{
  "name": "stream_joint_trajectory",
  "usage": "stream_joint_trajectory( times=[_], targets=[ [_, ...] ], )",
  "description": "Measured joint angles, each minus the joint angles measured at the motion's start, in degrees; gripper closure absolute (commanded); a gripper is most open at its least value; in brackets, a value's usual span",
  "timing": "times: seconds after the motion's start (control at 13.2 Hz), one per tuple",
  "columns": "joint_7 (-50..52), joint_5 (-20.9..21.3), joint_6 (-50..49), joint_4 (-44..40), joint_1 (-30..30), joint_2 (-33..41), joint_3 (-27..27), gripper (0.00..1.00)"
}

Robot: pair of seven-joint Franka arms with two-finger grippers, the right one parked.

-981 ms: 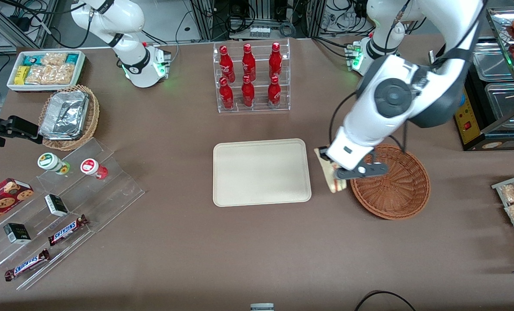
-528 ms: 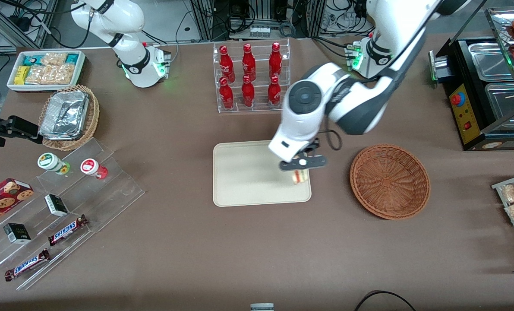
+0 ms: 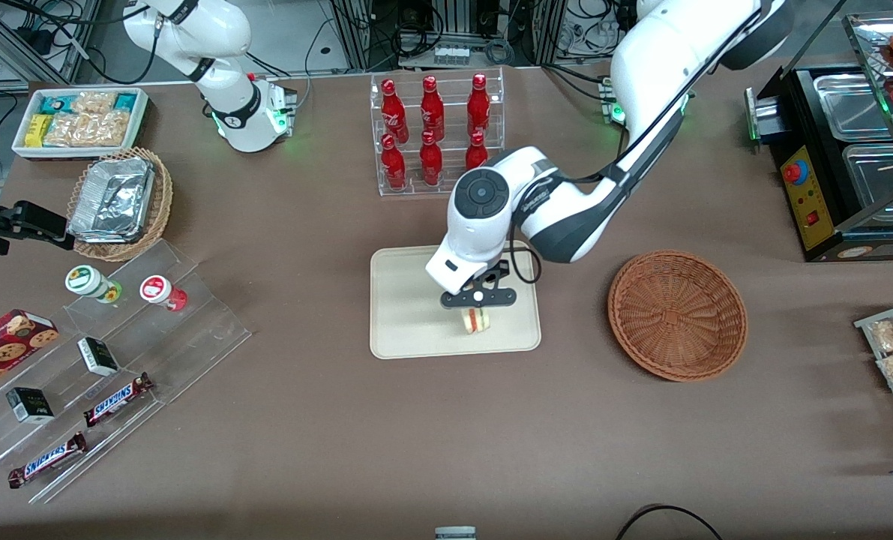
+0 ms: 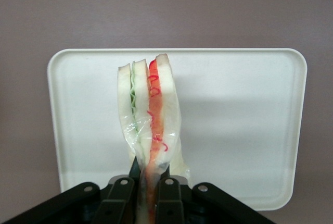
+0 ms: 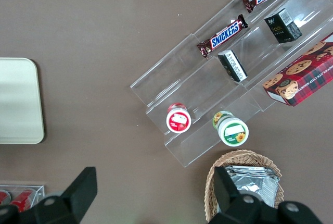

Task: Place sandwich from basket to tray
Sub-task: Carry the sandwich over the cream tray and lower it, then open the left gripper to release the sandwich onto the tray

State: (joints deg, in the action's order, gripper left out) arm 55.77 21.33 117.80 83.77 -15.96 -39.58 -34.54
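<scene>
My left gripper [image 3: 477, 300] hangs over the cream tray [image 3: 405, 300], shut on the sandwich [image 3: 476, 320]. Wrapped in clear film, the sandwich [image 4: 150, 114] shows white bread with a green and a red-orange filling stripe, and it hangs from the black fingers [image 4: 166, 198] above the tray [image 4: 244, 120]. It sits over the part of the tray nearer the front camera. The reddish-brown wicker basket [image 3: 677, 315] stands beside the tray, toward the working arm's end, with nothing in it.
An acrylic rack of red bottles [image 3: 436, 135] stands farther from the front camera than the tray. Toward the parked arm's end are a foil container in a light basket [image 3: 120, 202], acrylic steps with snacks [image 3: 101, 360] and a white snack bin [image 3: 80, 120].
The left arm has carried the sandwich from beside the basket rim to over the tray, then farther across it toward the parked arm's end and a little lower.
</scene>
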Motion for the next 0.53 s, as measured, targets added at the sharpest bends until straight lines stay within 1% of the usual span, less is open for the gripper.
stream_joint_trajectory(
  times=[0.15,0.38,0.53],
  targets=[
    [0.0,0.6,1.6,-0.1,-0.6,-1.8,0.0,1.0],
    [0.0,3.8,2.6,-0.1,-2.2,-4.5,0.0,1.0],
    [-0.8,4.6,2.9,-0.2,-2.9,-6.2,0.0,1.0]
  ],
)
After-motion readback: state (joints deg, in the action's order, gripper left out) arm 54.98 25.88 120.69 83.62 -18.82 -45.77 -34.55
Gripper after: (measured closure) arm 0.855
